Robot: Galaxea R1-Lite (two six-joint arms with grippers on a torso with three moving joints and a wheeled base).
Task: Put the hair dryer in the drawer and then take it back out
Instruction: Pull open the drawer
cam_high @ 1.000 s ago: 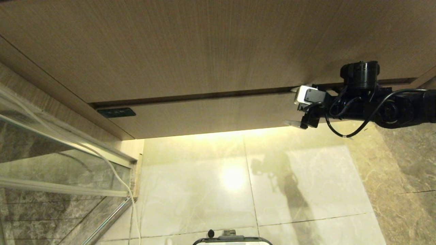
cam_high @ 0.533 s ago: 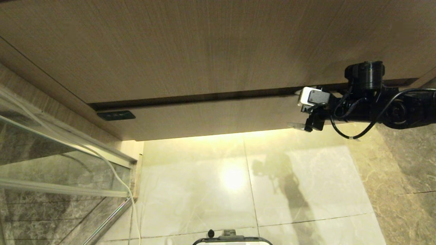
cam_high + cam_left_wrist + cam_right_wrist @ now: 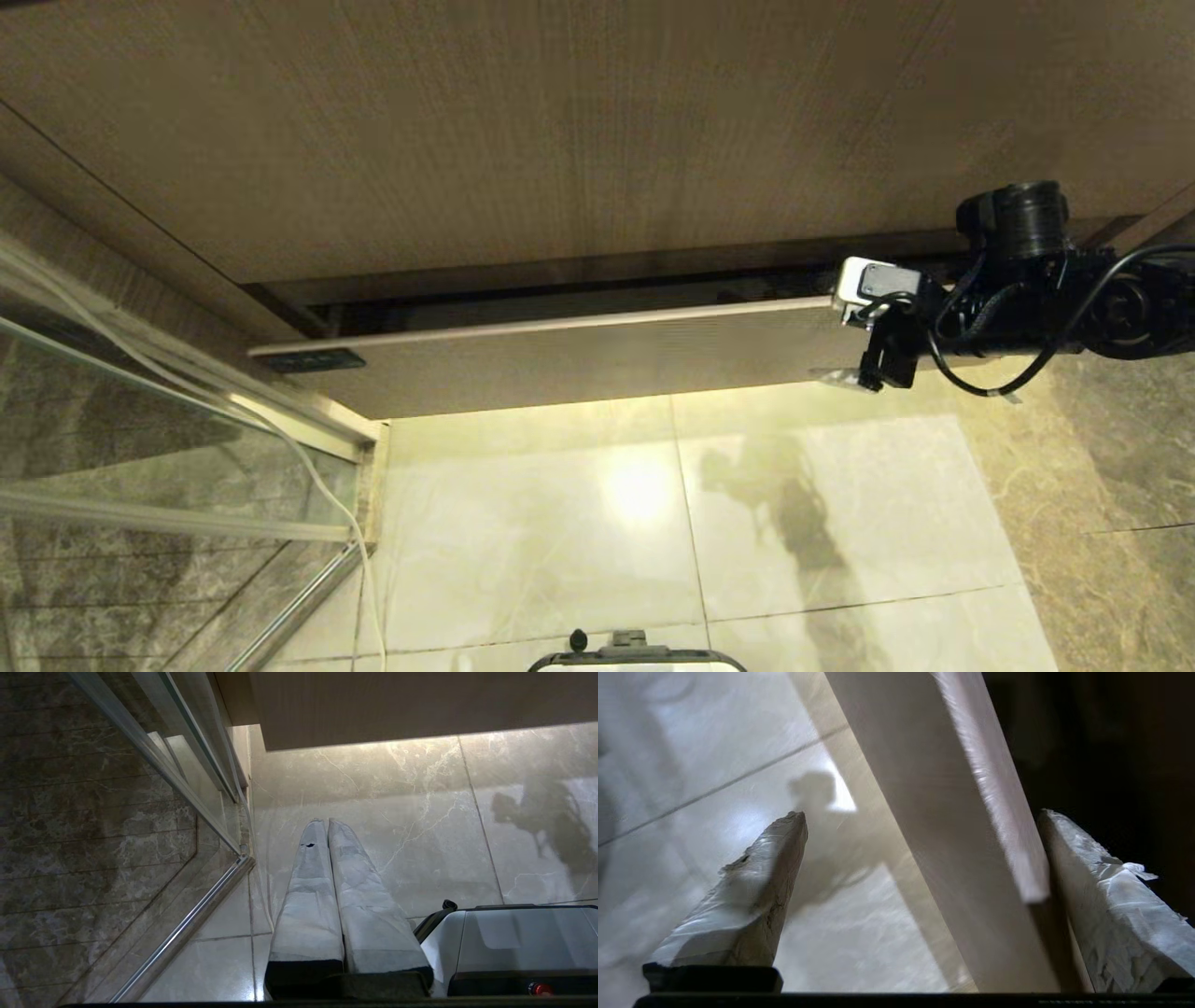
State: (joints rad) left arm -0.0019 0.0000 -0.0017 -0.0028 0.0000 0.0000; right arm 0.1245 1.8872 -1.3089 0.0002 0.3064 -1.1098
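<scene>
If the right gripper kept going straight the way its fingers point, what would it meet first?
Nothing soon, it seems. The right gripper already straddles the front panel of the drawer, open, pointing along it. One finger would run on in the dark gap behind; depth there is unclear.

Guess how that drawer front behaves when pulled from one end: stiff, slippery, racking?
The drawer front looks like a stiff flat board, unlikely to flex. Smooth and handleless, so slippery. The right tool, open, straddles its right end; off-centre pulling may rack it.
</scene>
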